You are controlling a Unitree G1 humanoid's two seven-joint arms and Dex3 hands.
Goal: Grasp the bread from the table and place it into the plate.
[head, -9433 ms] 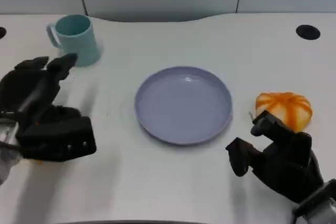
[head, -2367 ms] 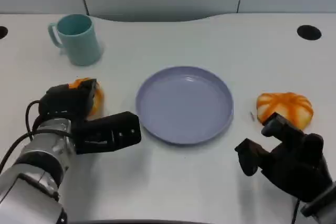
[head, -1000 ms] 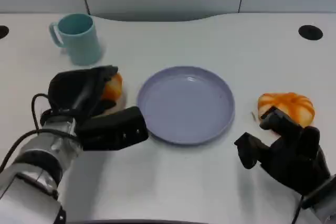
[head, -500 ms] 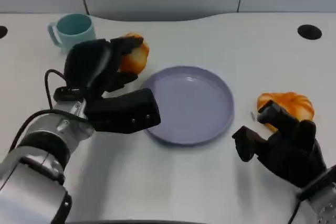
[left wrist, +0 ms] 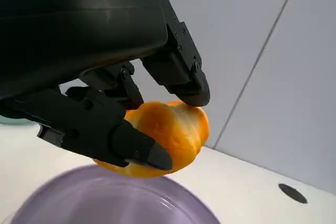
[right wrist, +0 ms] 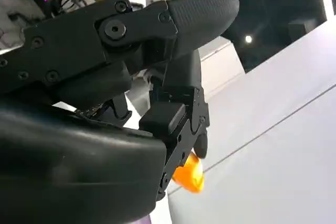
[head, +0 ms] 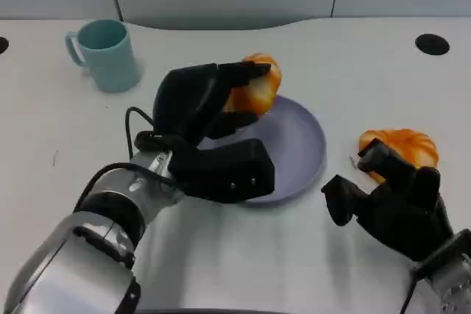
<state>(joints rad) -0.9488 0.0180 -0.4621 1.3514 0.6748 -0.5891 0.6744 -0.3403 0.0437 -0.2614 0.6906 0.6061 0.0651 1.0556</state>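
- While the left hand (head: 202, 101) grips the bread (head: 254, 87) between its fingers, the roll hangs in the air above the far rim of the plate (head: 298, 154), not yet resting on it.
- Early release: judged from the head view, the bread sits over the plate's edge rather than its middle; letting go at this point could send it off the rim and onto the worktop (head: 353, 64).
- Hold: in the left wrist view the fingers reach well across the bread (left wrist: 173, 135), gripping it from opposite sides; a hard jolt could still let it slip out.
- Soft object: a tighter squeeze would likely dent or tear the roll.
- Plate displacement: the left forearm lies low over the near rim; dropping further might push or tip the plate.
- Second roll: another orange bread (head: 401, 148) lies on the worktop just beyond the right hand (head: 390, 204), whose fingers are apart and hold nothing; a stray motion could nudge it.
- Mug (head: 107, 53): standing well apart at the far left, it poses little risk.
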